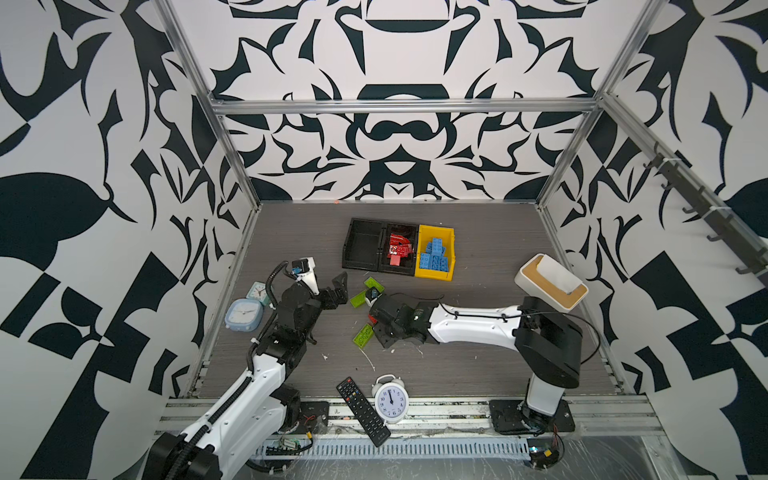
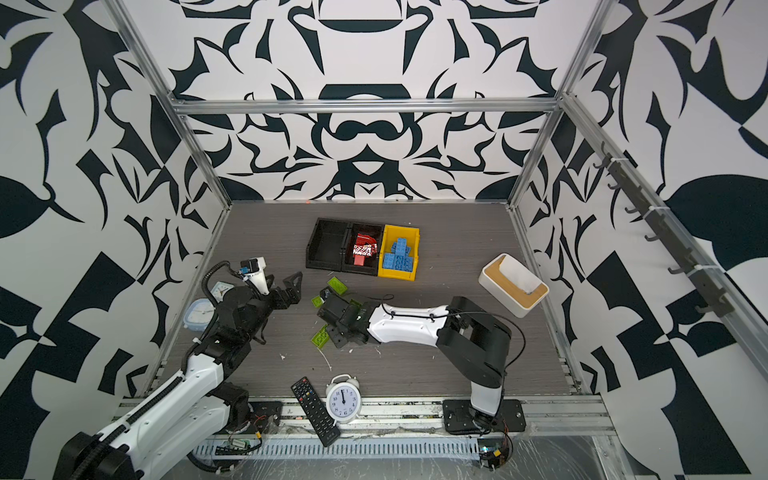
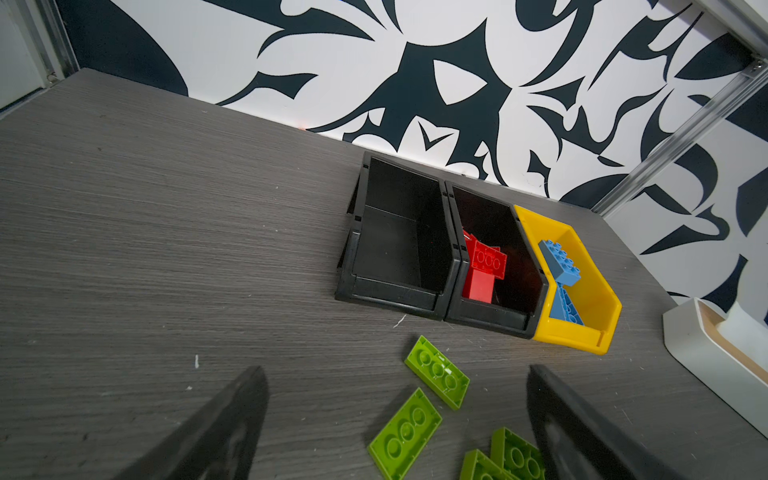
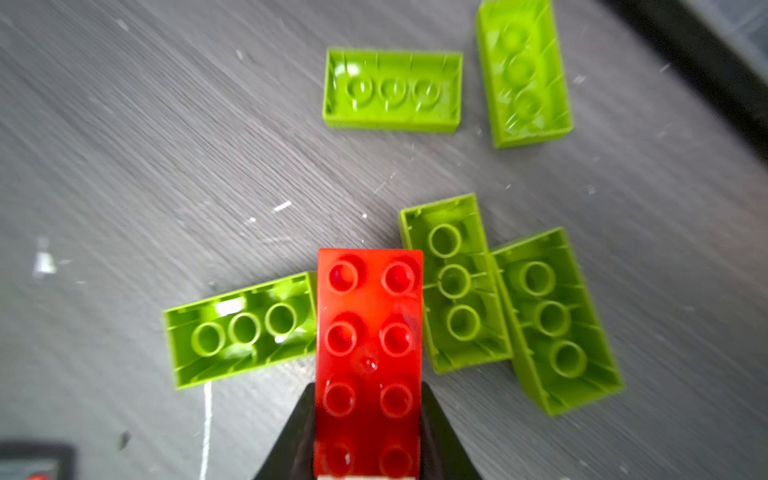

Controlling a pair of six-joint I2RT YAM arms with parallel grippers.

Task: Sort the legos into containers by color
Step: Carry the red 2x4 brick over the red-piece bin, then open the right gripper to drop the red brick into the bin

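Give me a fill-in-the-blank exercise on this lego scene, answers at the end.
1. The brick in the right gripper is ____.
2. The blue bricks lie in the ____ bin.
3. The loose bricks on the table are all ____.
4. The left gripper stands ____.
Answers: red; yellow; green; open.

Bright, even light fills both top views, leaving only faint, soft-edged shadows on the grey wood-grain tabletop (image 1: 478, 232). The right wrist view is soft, perhaps from motion: the glossy red studded plastic brick (image 4: 369, 332) shows small white glints, and the lime green plastic bricks (image 4: 392, 89) blur.
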